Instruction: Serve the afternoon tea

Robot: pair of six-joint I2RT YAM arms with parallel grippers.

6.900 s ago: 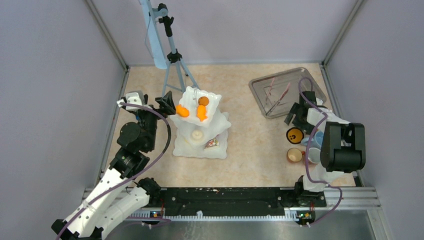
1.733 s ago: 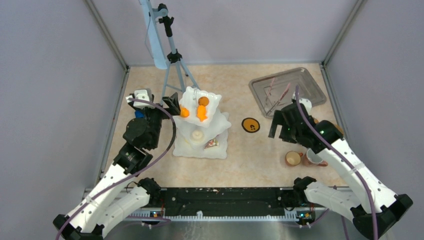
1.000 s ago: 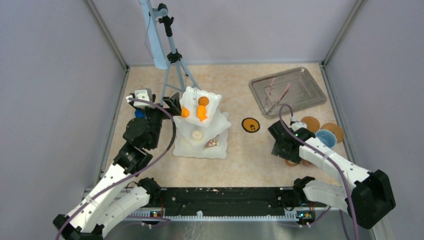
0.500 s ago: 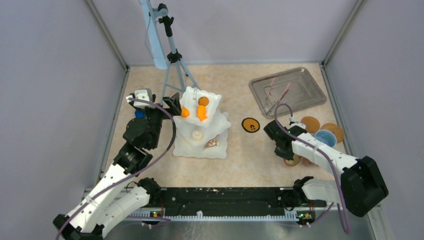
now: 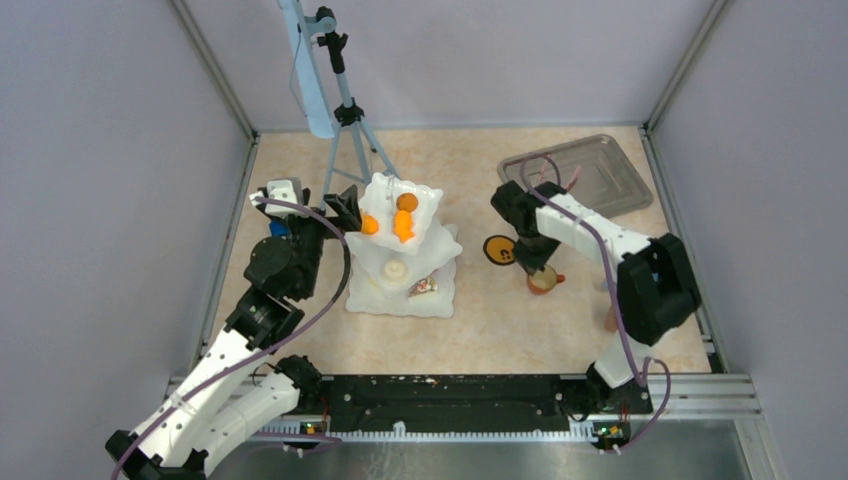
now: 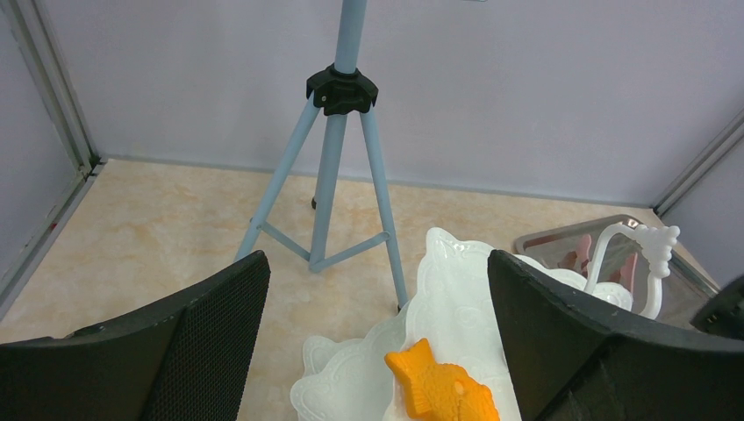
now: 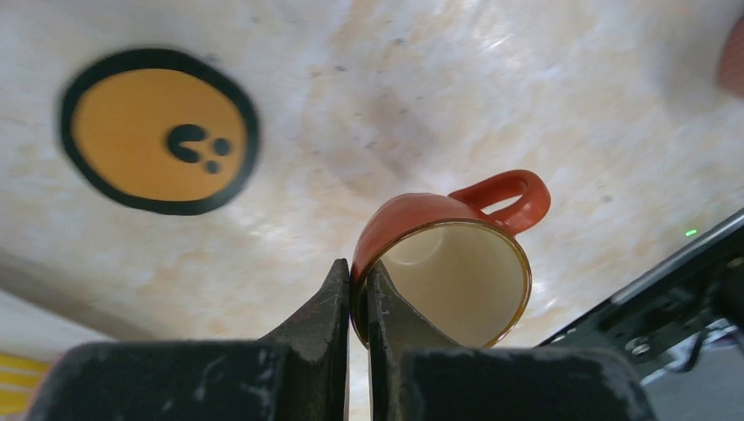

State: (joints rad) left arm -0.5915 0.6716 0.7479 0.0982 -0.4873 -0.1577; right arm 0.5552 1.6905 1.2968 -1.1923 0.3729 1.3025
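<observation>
My right gripper is shut on the rim of the orange-brown mug, one finger inside it and one outside. The mug hangs tilted just right of a black-ringed orange coaster, with the right gripper above it. The white tiered stand holds two orange fish pastries, one round orange pastry, a cream pastry and a cake slice. My left gripper stands open at the stand's upper left. In its wrist view one fish pastry lies between the wide fingers.
A metal tray with pink tongs sits at the back right. A blue tripod stands behind the stand. The blue toy car peeks out by the left arm. The right arm's elbow hides the table's right side.
</observation>
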